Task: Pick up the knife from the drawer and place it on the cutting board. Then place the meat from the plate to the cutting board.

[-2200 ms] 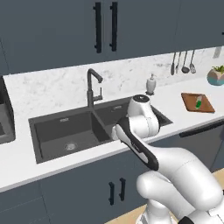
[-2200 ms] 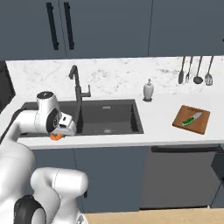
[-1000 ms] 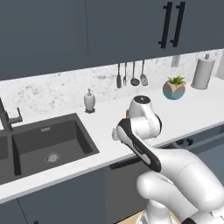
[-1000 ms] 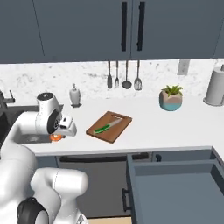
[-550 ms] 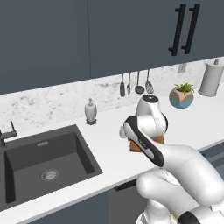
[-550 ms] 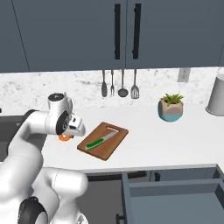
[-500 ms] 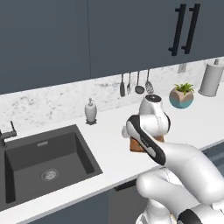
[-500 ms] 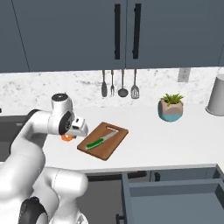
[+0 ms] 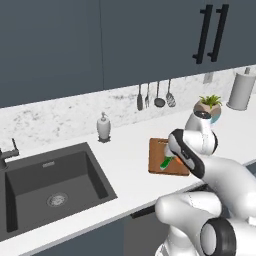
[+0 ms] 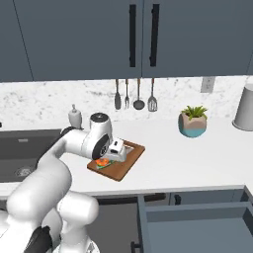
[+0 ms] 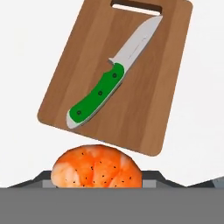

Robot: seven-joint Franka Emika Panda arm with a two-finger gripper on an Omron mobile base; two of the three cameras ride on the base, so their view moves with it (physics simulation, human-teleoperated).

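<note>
Orange-pink meat (image 11: pixel 97 167) hiding end effector fingertips

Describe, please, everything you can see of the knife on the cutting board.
The knife is small, with a bright green handle bearing three dark rivets and a short silvery blade that tapers to a point. It lies flat and diagonally on the brown wooden cutting board, its tip pointing toward the board's slotted end. Only the board touches it; the meat is apart from it, at the near edge.

Ahead of the hand (image 11: pixel 97 186), the cutting board (image 11: pixel 144 109) is matt grained wood; the knife (image 11: pixel 114 75) has glossy green plastic and polished metal. The meat (image 11: pixel 97 168) looks moist, speckled.
</note>
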